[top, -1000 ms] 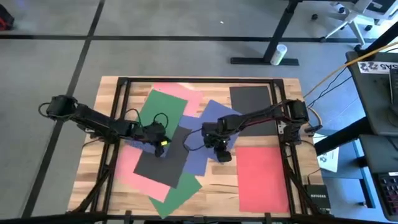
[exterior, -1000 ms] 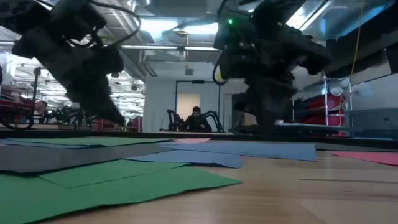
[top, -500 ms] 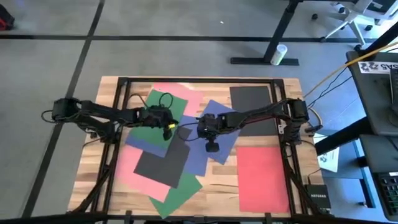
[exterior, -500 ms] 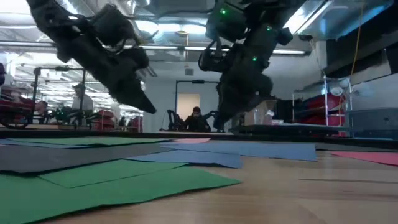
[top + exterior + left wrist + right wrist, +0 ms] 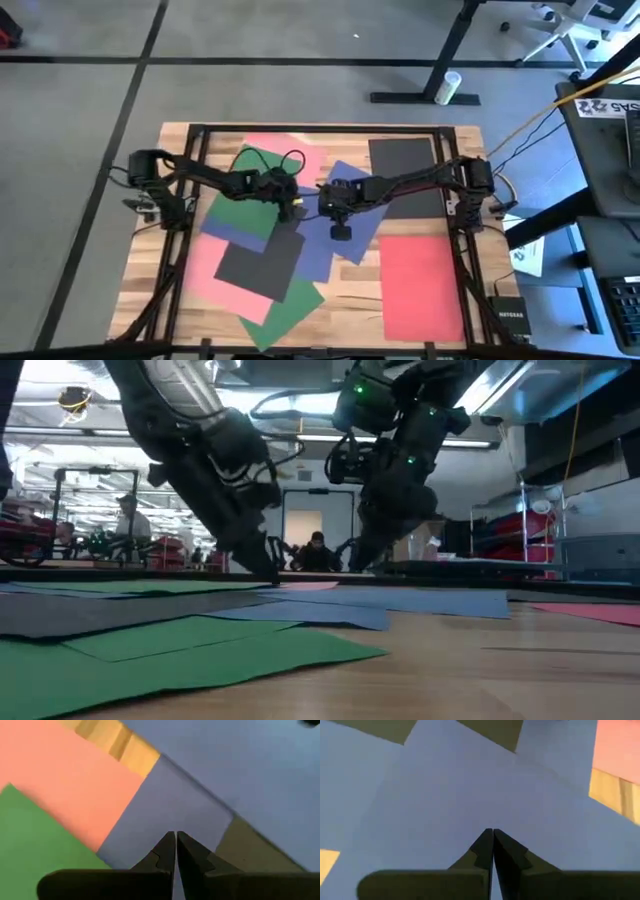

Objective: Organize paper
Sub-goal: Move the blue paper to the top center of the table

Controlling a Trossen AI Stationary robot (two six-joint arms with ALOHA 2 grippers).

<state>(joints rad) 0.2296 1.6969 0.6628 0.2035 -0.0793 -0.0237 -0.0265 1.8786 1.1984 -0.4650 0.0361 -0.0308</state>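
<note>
The paper lies in an overlapping spread on the wooden table: pink (image 5: 290, 150), green (image 5: 245, 195), blue (image 5: 350, 185), black (image 5: 260, 265) and a second green sheet (image 5: 290, 312). Apart to the right lie a black sheet (image 5: 403, 160) and a red sheet (image 5: 422, 290). My left gripper (image 5: 298, 205) is shut, with its tips low over a corner of a blue sheet (image 5: 170, 805). My right gripper (image 5: 325, 205) is shut too and points down at the blue paper (image 5: 470, 785), facing the left one from close by. My left gripper comes slanting down from the table's left, its shut fingertips (image 5: 272, 575) right at the blue sheet's surface. I cannot tell whether they touch it. My right gripper's tips (image 5: 352, 566) appear to stand a little above the paper.
Bare wood shows along the table's near edge (image 5: 350, 300) and left edge (image 5: 150, 270). A dark frame (image 5: 300, 128) runs around the tabletop. Beyond the table are a desk with equipment (image 5: 610, 110) at the right and a person (image 5: 316, 550) far back in the room.
My left gripper has swung from over the black sheet toward the table's right and far edges, rising and then coming down near the blue sheet. My right gripper has tipped from upright to slanting and gone toward the far and left edges. The sheets lie as before.
</note>
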